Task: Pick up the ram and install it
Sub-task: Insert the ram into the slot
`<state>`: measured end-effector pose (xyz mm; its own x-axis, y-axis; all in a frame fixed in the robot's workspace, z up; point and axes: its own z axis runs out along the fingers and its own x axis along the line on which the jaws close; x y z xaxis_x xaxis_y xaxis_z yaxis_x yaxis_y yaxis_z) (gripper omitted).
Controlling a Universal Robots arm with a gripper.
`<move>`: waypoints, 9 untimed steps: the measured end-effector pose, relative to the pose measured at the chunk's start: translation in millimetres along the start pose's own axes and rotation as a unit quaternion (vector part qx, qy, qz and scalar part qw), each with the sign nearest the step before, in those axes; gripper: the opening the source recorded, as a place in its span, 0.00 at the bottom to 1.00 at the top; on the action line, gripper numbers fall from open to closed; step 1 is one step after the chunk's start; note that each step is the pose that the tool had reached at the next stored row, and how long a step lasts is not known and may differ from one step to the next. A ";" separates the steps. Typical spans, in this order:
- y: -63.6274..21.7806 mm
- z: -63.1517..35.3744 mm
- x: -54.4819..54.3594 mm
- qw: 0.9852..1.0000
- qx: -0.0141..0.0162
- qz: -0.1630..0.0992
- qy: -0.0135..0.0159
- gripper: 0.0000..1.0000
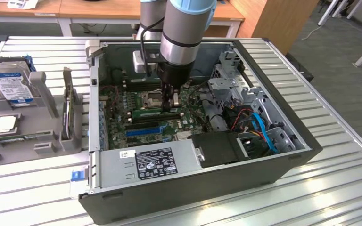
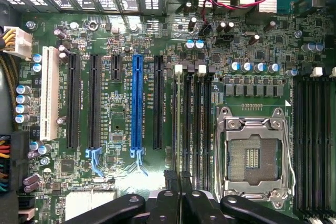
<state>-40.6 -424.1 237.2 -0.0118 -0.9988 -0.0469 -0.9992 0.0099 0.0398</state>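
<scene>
Hand (image 1: 171, 106) is sitting low inside the case (image 1: 266, 84), arm coming straight down over the motherboard (image 2: 121, 182). The fingers are drawn together and, as far as I can judge, pinching the ram (image 1: 148, 112) by its top edge. The grip point is sitting a little toward the exterior view's right of mid-length.

Key relation: the ram is lying directly under the fingertips, not off to any side. Its long axis is running across the exterior view, left to right. That is parallel to the black memory slots (image 2: 193, 114) and just beside the CPU socket (image 2: 253, 156), on the side facing the power supply (image 1: 149, 162).

In the wrist view the fingertips are lining up over the slot bank next to the socket, on the side toward the blue expansion slot (image 2: 137, 103). So stick and slot are looking collinear, with no obvious twist.

I'm not seeing whether the ram is hovering above the slot, resting in it or fully seated. The end clips are too small to read.

The case itself is sitting on the slatted bench (image 1: 338, 188).
</scene>
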 end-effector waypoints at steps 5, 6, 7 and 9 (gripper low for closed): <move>0.0 0.6 0.1 1.000 0.000 0.000 0.000 0.12; 0.0 0.9 0.1 1.000 0.000 0.000 0.000 0.12; 0.0 1.1 0.2 1.000 0.000 0.000 0.000 0.12; -0.1 1.6 0.2 1.000 0.000 0.000 0.000 0.12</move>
<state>-40.6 -424.2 235.6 -0.0118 -0.9988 -0.0468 -0.9992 0.0099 0.0399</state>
